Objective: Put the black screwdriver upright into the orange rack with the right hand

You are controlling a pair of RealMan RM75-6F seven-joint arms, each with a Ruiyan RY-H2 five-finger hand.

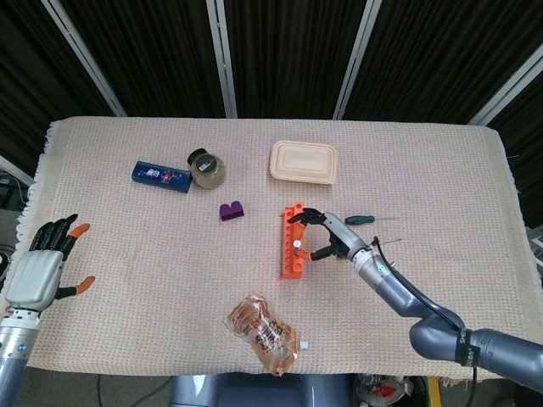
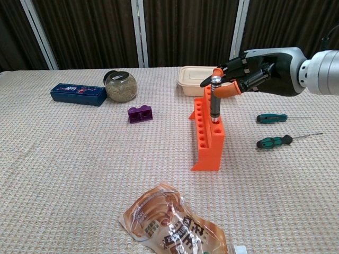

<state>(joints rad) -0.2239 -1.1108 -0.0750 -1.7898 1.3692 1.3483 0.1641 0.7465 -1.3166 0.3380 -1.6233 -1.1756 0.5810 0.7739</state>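
The black screwdriver [image 2: 215, 100] stands upright over the orange rack [image 2: 207, 136], its lower end at the rack's top row of holes. My right hand [image 2: 253, 78] pinches its top between thumb and a finger. From the head view the rack [image 1: 293, 240] lies at mid-table with the right hand [image 1: 327, 236] right beside it and the screwdriver's cap [image 1: 299, 245] showing over the rack. My left hand [image 1: 41, 270] hangs at the table's left edge, fingers spread and holding nothing.
Two green-handled screwdrivers [image 2: 272, 118] [image 2: 274, 141] lie right of the rack. A beige lidded box [image 2: 197, 85], a purple brick [image 2: 140, 113], a glass jar [image 2: 120, 86] and a blue box [image 2: 78, 94] sit behind. A snack bag [image 2: 174, 225] lies near the front edge.
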